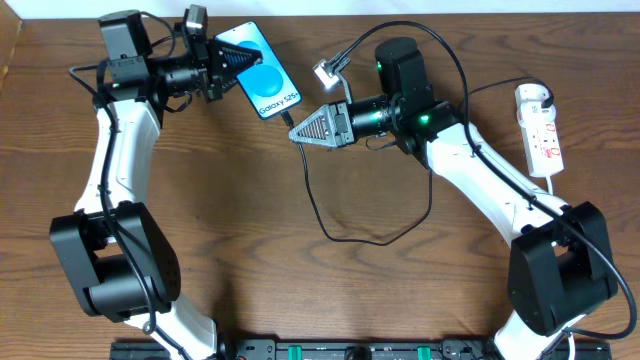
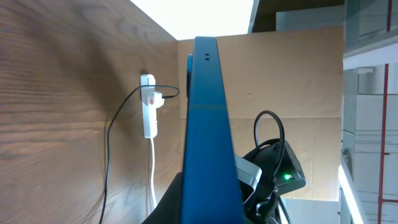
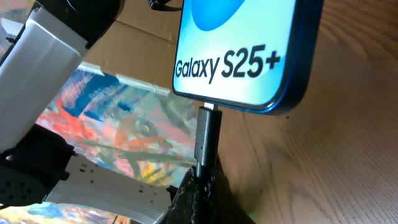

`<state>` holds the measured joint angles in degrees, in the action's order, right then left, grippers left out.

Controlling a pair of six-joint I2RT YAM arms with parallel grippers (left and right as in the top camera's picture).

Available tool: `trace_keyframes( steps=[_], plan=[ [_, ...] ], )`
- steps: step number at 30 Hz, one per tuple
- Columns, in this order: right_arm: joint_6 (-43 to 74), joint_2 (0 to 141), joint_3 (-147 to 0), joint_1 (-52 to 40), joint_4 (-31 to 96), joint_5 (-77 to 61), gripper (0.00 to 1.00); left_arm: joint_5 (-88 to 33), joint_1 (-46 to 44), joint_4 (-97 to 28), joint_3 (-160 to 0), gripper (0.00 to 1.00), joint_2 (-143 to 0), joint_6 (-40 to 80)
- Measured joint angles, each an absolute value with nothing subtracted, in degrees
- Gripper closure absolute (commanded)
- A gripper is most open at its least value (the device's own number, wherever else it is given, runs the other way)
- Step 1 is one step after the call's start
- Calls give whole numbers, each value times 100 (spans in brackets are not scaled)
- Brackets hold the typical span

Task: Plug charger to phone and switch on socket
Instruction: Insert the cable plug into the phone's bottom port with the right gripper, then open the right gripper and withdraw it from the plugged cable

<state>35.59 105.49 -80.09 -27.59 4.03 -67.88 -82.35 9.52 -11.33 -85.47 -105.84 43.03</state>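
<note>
1. The left gripper (image 1: 240, 58) is clamped on the top end of the phone (image 1: 265, 75); the phone is held in the air above the far middle of the wooden table (image 1: 200, 220), tilted, with its blue screen and "Galaxy S25+" text facing up.
2. The right gripper (image 1: 300, 130) pinches the plug end of the charger (image 3: 208, 137) between closed fingers (image 3: 198, 196); in the right wrist view the plug stands straight against the phone's lower edge, touching it, with a sliver of metal showing at the joint.
3. From the plug the black cable drops toward the near side, loops across the bare wood and climbs back under the right arm to the white adapter (image 1: 533, 98).
4. The adapter sits in the socket (image 1: 541, 130) – a narrow white power strip at the table's right edge, well apart from the phone; its white cord (image 2: 153, 177) trails off it.
5. Whether its red-marked switches are on or off – I cannot tell.
</note>
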Motion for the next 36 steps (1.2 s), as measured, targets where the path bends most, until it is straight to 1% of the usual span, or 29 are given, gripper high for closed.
trace_keyframes(
  steps=[13, 36],
  plan=[
    [3559, 10549, -8009, -2755, 403, -6746, 99, -8263, 947, -1118, -8547, 93, -10584, 4257],
    [3581, 10549, -7966, -2755, 467, -6928, 99, -8254, 663, -1044, -8547, 93, -10584, 3916]
  ],
)
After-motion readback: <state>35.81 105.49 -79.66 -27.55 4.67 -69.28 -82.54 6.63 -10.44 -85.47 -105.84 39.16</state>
